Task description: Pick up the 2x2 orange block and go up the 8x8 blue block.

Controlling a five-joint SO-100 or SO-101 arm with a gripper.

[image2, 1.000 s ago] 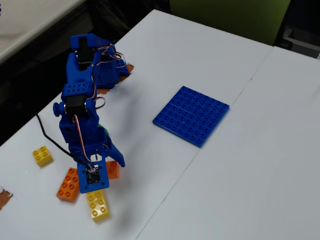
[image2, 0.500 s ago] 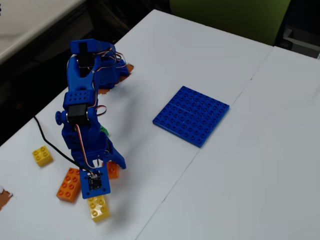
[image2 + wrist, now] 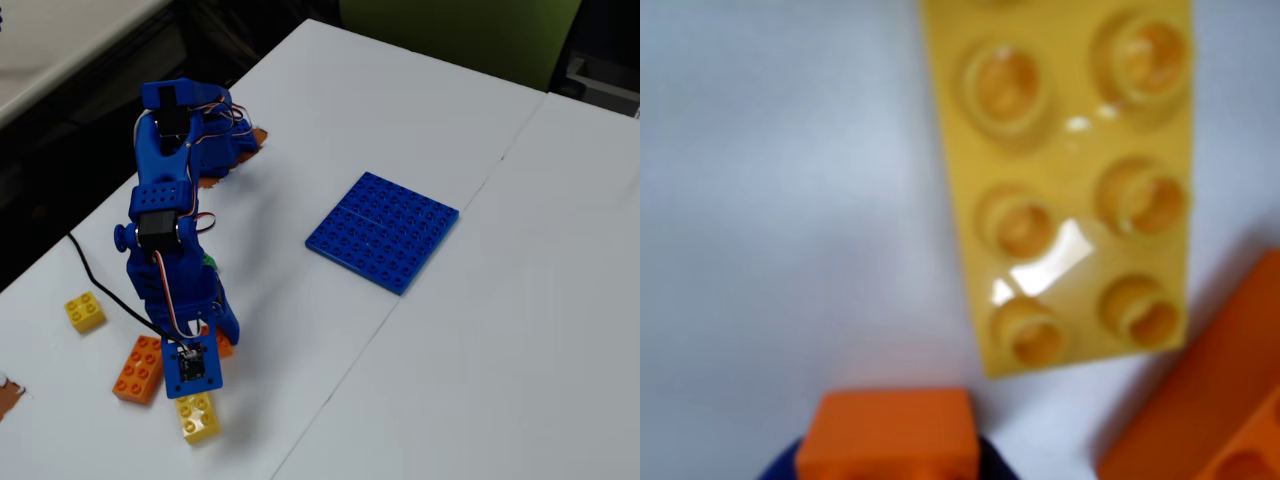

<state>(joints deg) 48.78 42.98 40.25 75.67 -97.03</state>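
Arm is bent low over the bricks at the table's (image 3: 450,330) near-left part in the fixed view. Gripper (image 3: 218,342) sits on the 2x2 orange block (image 3: 888,434); the block shows at the bottom edge of the wrist view with blue gripper parts on both sides, so it looks clamped, but jaw contact is not clearly visible. Long yellow brick (image 3: 1070,190) lies just ahead, long orange brick (image 3: 1210,400) at right. Small yellow brick (image 3: 85,311) sits apart, left. Blue baseplate (image 3: 384,230) is well apart, bare.
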